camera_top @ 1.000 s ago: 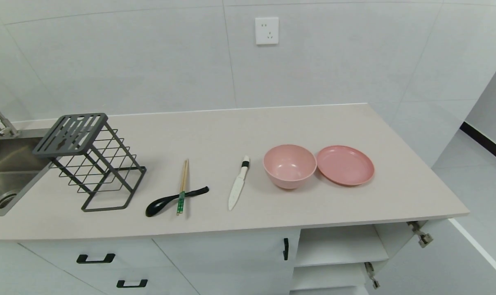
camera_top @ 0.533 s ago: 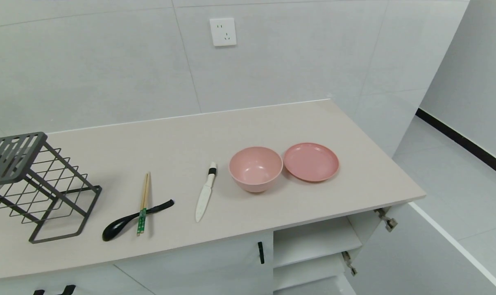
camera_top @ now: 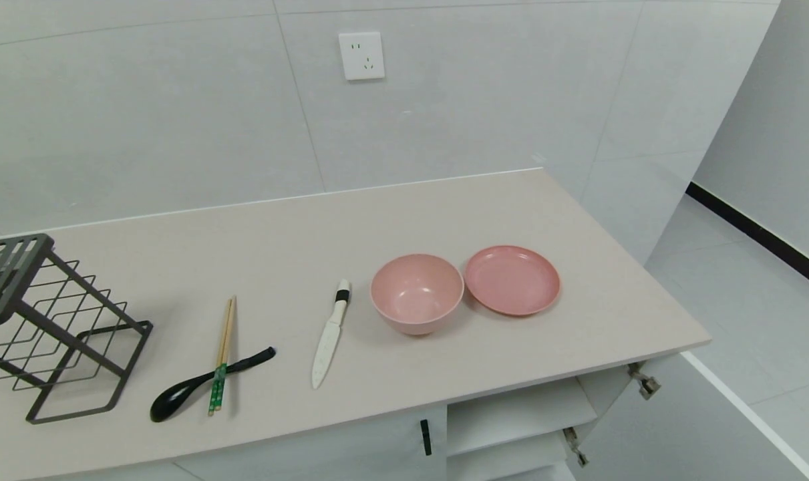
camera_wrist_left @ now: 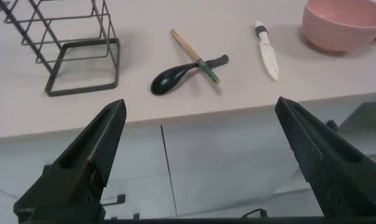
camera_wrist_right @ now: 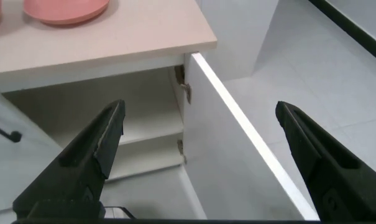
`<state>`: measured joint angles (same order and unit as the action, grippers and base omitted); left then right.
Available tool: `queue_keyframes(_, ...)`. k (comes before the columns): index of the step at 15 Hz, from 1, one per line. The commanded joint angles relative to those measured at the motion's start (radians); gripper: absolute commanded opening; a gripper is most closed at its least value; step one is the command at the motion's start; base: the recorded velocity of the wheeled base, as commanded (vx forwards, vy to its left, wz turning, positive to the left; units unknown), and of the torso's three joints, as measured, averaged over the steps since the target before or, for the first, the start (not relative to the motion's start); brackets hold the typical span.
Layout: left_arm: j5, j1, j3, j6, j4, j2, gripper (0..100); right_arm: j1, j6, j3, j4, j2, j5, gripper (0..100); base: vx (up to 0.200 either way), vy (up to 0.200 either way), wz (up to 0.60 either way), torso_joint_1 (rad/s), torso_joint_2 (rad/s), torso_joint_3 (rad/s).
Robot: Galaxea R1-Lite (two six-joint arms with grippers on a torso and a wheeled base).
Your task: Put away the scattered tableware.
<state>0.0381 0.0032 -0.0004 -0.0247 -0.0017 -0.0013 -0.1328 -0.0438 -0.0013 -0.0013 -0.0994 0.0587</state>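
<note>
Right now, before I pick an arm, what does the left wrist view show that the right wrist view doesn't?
Left wrist, not right: the wire rack, the black spoon with the chopsticks lying across it, and the white knife. Right wrist, not left: the open cupboard door, its hinge, and the shelf inside. Both: the countertop and its front edge.

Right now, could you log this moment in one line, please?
left gripper open | right gripper open | bowl, plate, knife, spoon, chopsticks on counter
</note>
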Motion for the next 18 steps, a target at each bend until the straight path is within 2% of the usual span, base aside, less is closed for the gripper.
queue_keyframes(1, 0.0, 0.0, 0.0, 0.0, 0.0, 0.001, 100, -0.028, -0.013, 0.001, 0.0, 0.0, 0.004, 100, 0.0, 0.0, 0.0, 0.0, 0.0, 0.0)
queue_keyframes(4, 0.002, 0.001, 0.0, -0.017, -0.001, 0.001, 100, -0.039, -0.008, 0.001, 0.0, 0.0, 0.003, 100, 0.0, 0.0, 0.0, 0.0, 0.0, 0.0)
queue_keyframes(8, 0.002, 0.001, 0.0, -0.011, 0.0, 0.001, 100, -0.041, -0.005, 0.001, -0.016, 0.0, -0.002, 100, 0.0, 0.0, 0.0, 0.0, 0.0, 0.0)
queue_keyframes(10, 0.002, 0.0, 0.0, -0.006, 0.0, 0.001, 100, -0.05, -0.008, 0.001, -0.163, 0.0, 0.006, 100, 0.0, 0.0, 0.0, 0.0, 0.0, 0.0)
queue_keyframes(11, 0.0, 0.0, -0.001, -0.003, 0.0, 0.001, 100, -0.053, -0.011, 0.0, -0.178, 0.0, 0.018, 100, 0.0, 0.0, 0.0, 0.0, 0.0, 0.0)
queue_keyframes(12, 0.0, 0.0, -0.001, 0.009, 0.0, 0.001, 100, -0.053, -0.008, 0.0, -0.158, 0.0, 0.09, 100, 0.0, 0.0, 0.0, 0.0, 0.0, 0.0)
queue_keyframes(14, 0.0, 0.0, -0.001, 0.011, 0.0, 0.001, 100, -0.048, -0.008, 0.0, -0.151, -0.002, 0.148, 100, 0.0, 0.0, 0.0, 0.0, 0.0, 0.0)
queue_keyframes(15, 0.0, 0.0, 0.0, -0.006, 0.0, 0.001, 100, -0.038, -0.008, -0.014, -0.155, -0.034, 0.194, 100, 0.0, 0.0, 0.0, 0.0, 0.0, 0.0)
queue_keyframes(18, 0.0, -0.002, 0.0, -0.006, 0.0, 0.001, 100, -0.03, -0.008, -0.117, -0.155, -0.135, 0.306, 100, 0.0, 0.0, 0.0, 0.0, 0.0, 0.0)
